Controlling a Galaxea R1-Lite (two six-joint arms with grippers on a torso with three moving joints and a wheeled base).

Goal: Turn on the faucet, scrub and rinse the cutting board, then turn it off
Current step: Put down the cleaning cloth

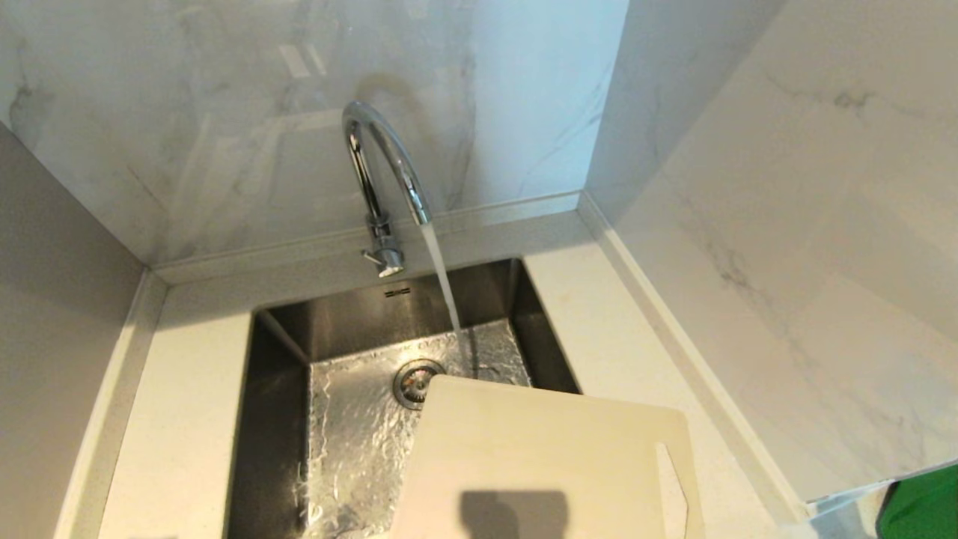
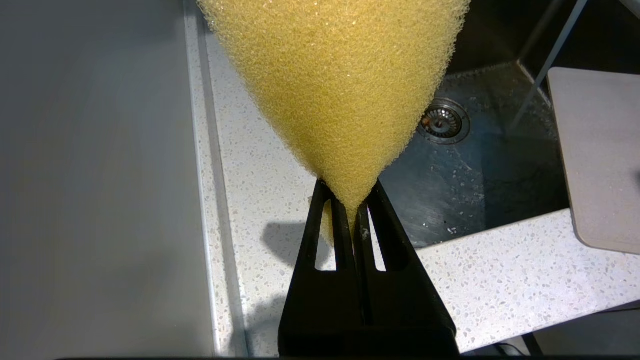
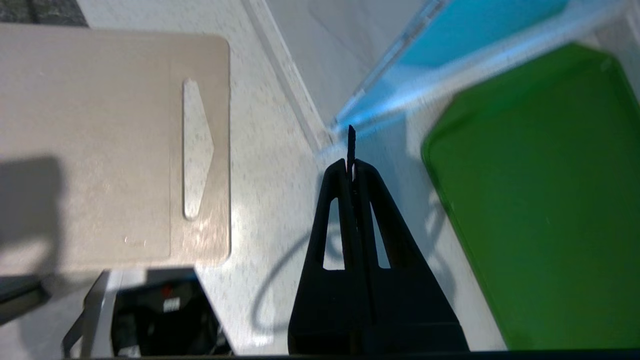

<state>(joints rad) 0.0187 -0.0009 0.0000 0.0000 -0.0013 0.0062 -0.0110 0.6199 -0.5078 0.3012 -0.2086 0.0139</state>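
No readable brand or label anywhere; a small tag on dark gear at the lower left of the right wrist view is too small to read. Faucet (image 1: 378, 180) stands upper centre of the head view, water running from the spout into the steel sink (image 1: 352, 329), hitting near the drain (image 1: 414, 382). Cutting board (image 1: 539, 464) sits lower centre-right in the head view, much of its left part overhanging the sink, the rest on the white countertop (image 1: 187, 419), slot handle toward the frame's right. Neither arm shows in the head view. Left gripper (image 2: 352, 200): fingers clamped on a yellow sponge (image 2: 335, 80), over the counter edge beside the sink; board is at the right edge of that view, well apart from the fingers. Right gripper (image 3: 351, 165): fingers closed together, a thin dark object held between the tips, over the countertop between the board at upper left and a green tray (image 3: 540, 200) at right; not touching the board.
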